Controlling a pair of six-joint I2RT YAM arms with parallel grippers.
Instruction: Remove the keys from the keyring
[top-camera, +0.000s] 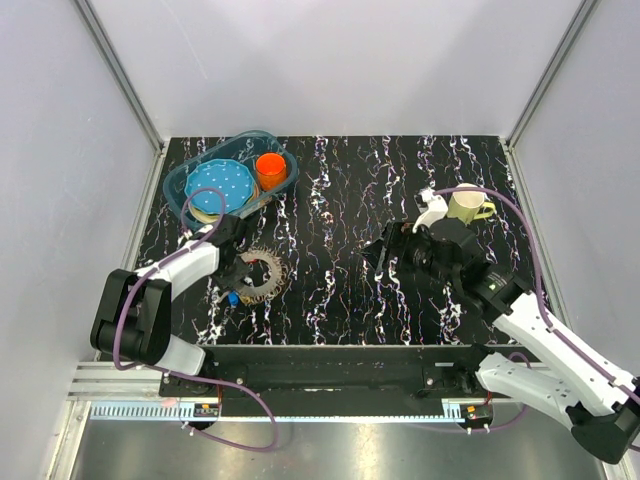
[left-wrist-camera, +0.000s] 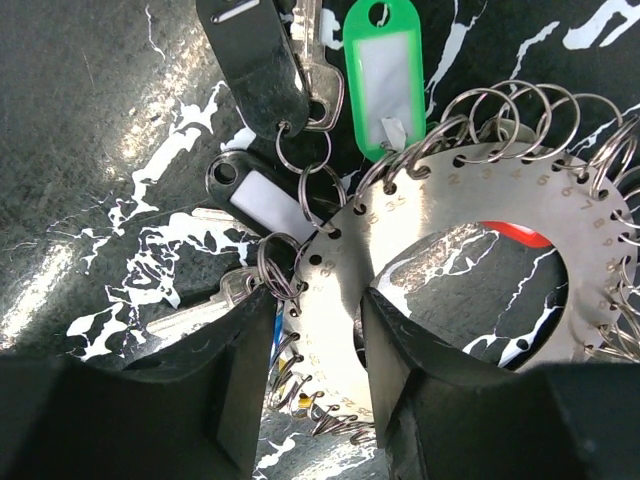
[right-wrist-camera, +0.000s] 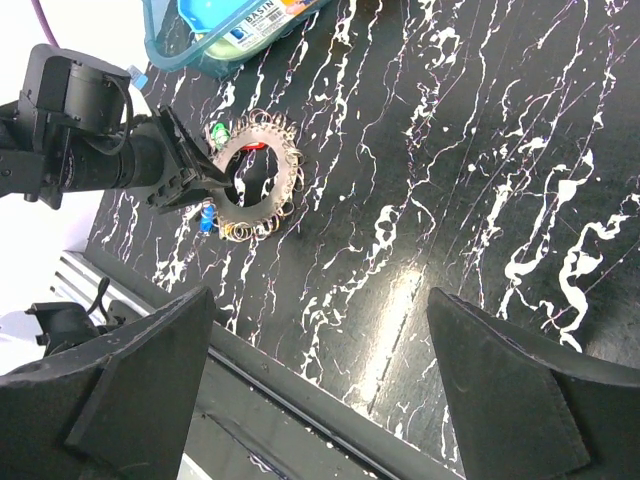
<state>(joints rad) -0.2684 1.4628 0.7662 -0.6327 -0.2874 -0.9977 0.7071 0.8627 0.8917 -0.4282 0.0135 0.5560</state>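
The keyring (top-camera: 264, 273) is a flat silvery disc with numbered holes (left-wrist-camera: 450, 195) and small split rings all round its rim; it lies on the black marbled table at the front left. Keys hang from those rings: a silver key (left-wrist-camera: 190, 315), a green tag (left-wrist-camera: 384, 75) and black tags (left-wrist-camera: 255, 60). My left gripper (left-wrist-camera: 316, 300) straddles the disc's band, one finger outside the rim and one in the centre hole, with a small gap left. My right gripper (right-wrist-camera: 318, 292) hovers wide open over bare table at centre right, with nothing between its fingers.
A teal basin (top-camera: 180, 180) at the back left holds a blue dotted plate (top-camera: 218, 185) and an orange cup (top-camera: 270, 168). A beige mug (top-camera: 466, 205) stands behind the right arm. The table's front edge and metal rail (right-wrist-camera: 300, 400) lie well in front of the right gripper.
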